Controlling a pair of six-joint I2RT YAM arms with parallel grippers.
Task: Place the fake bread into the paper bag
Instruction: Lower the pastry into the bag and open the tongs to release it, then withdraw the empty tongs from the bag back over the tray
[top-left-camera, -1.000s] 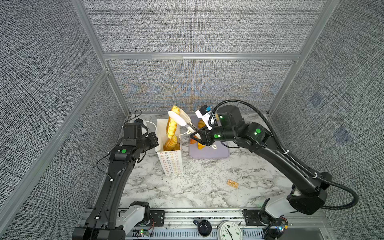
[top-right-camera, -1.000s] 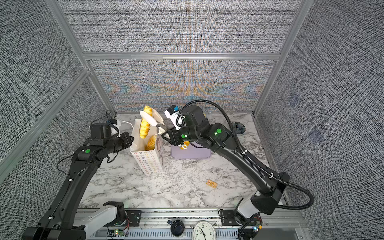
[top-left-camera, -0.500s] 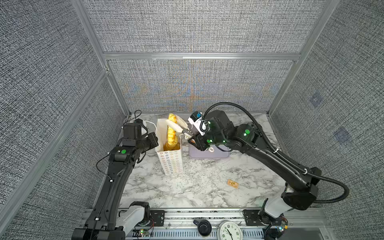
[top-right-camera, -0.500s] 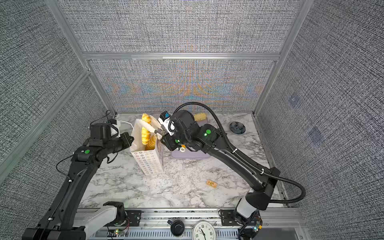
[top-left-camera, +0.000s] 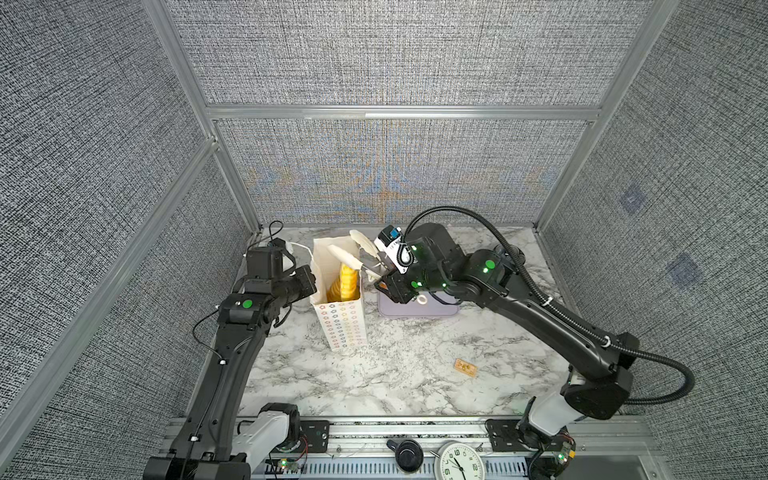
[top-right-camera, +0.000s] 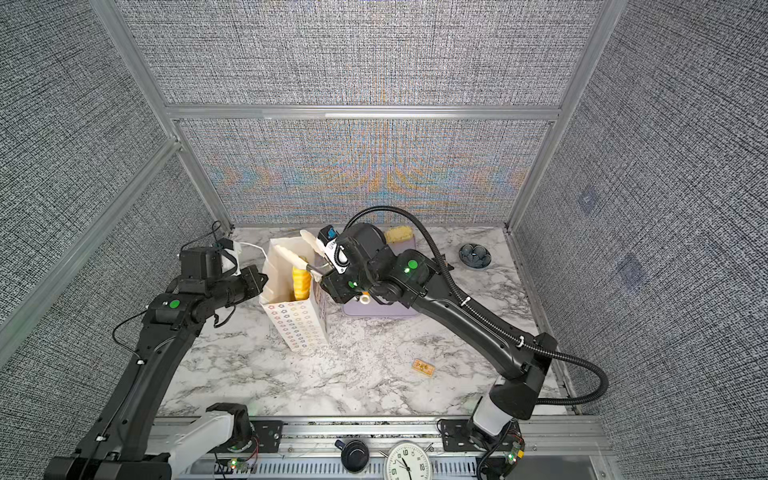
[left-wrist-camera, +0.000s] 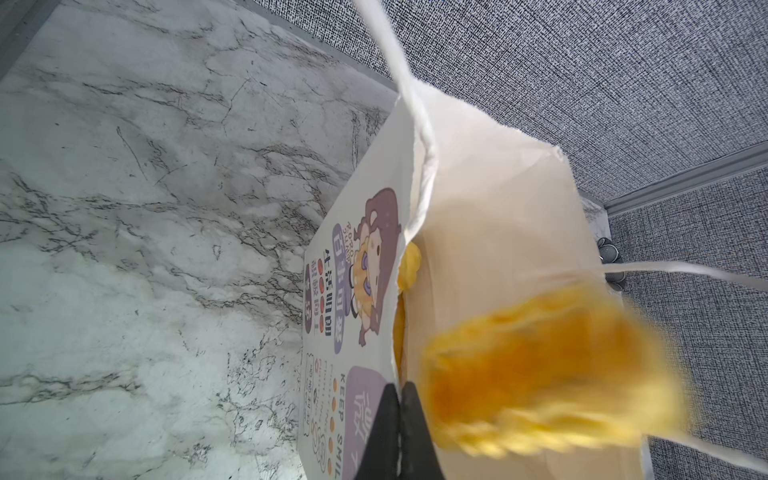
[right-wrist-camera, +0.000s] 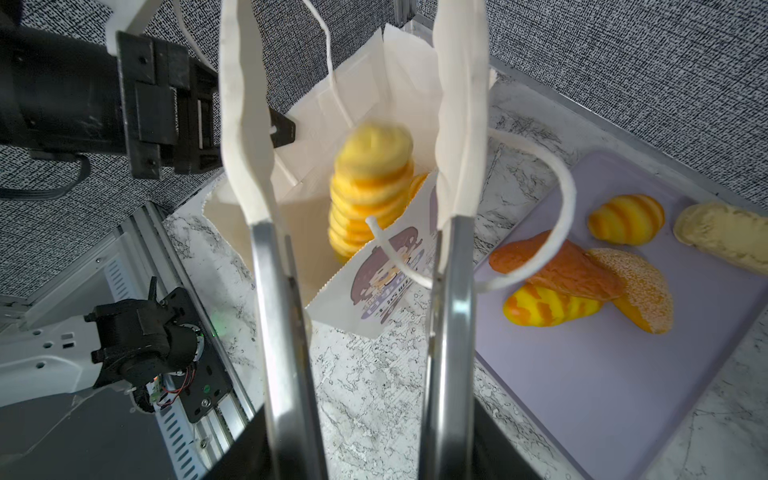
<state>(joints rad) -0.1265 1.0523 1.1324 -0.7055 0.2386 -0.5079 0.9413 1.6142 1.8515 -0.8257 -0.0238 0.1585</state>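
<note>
Marble table (top-left-camera: 415, 374); paper bag (left-wrist-camera: 357, 291) reads "KEEP SMIL"

In the left wrist view, the side of the tall white paper bag (left-wrist-camera: 357, 199) carries the purple letters "KEEP SMIL", cut off at the picture's edge. Purple labels beside a cartoon figure hold Chinese characters too skewed to read. In both top views the round white clock (top-left-camera: 458, 463) (top-right-camera: 409, 462) shows black numerals, 9 and 12 among them.
</note>
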